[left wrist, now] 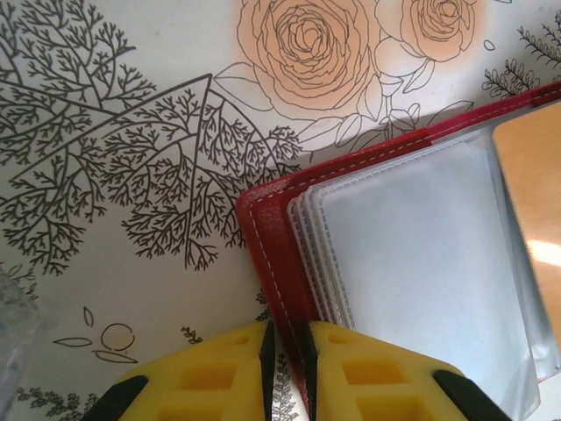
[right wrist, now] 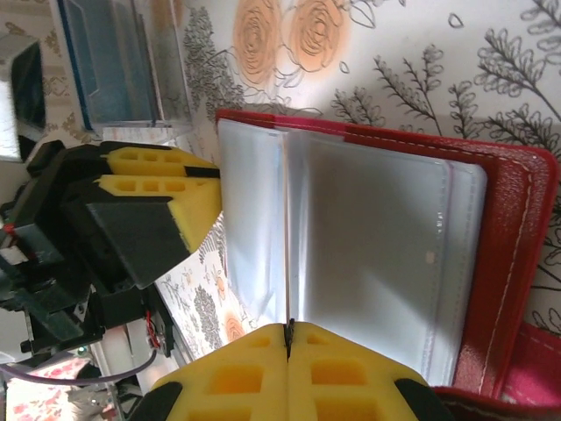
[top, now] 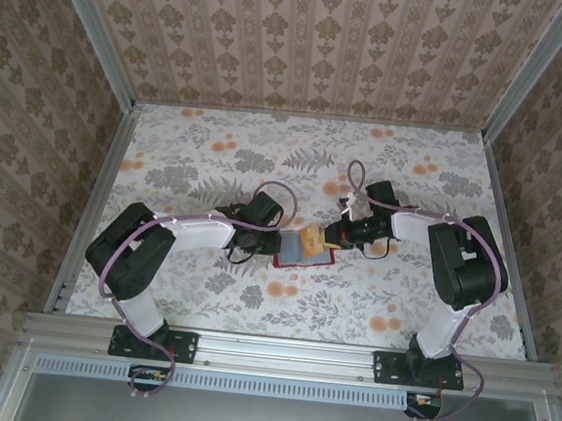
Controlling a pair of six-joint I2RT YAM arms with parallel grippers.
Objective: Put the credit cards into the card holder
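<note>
One red card holder (top: 302,259) is shown lying open on the floral table (top: 218,144), flanked by two grippers. Its left cover edge is between the left gripper's closing fingers. One orange-tan card is clamped between the right gripper's (right wrist: 287,373) pressed-together fingers.

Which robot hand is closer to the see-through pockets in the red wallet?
Left. The right gripper pinches a card; the left gripper is closing on the wallet's red cover beside the pockets.
</note>
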